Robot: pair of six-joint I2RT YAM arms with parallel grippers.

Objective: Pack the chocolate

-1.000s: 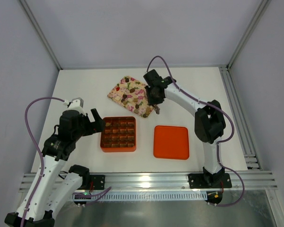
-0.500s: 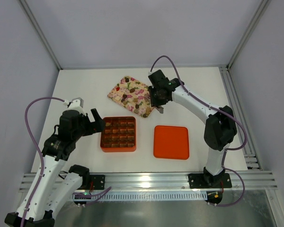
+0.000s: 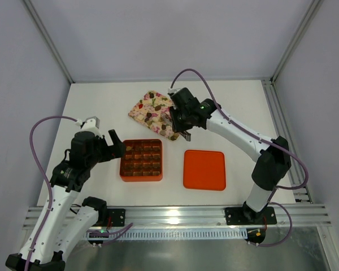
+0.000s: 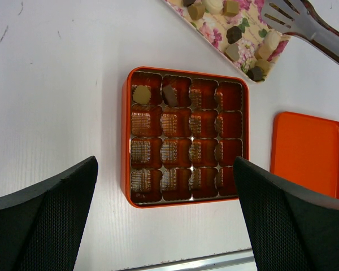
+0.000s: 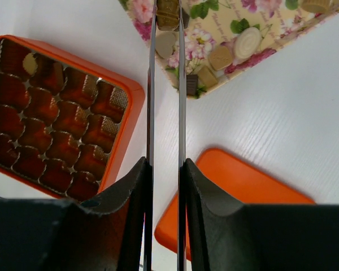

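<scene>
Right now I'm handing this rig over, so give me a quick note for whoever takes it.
Left gripper: open, empty, beside the orange box.
Right gripper: shut on tongs, tips pinching a tan chocolate over the floral tray.
Done: two chocolates sit in the box's far-left cells; fourteen cells empty.
Left to do: carry over the tray's remaining pieces, then probably fit the lid lying right of the box.

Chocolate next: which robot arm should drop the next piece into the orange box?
Right. The right gripper squeezes the tongs, which seem to pinch a tan chocolate over the floral tray. The left gripper is open and empty beside the orange box.
</scene>
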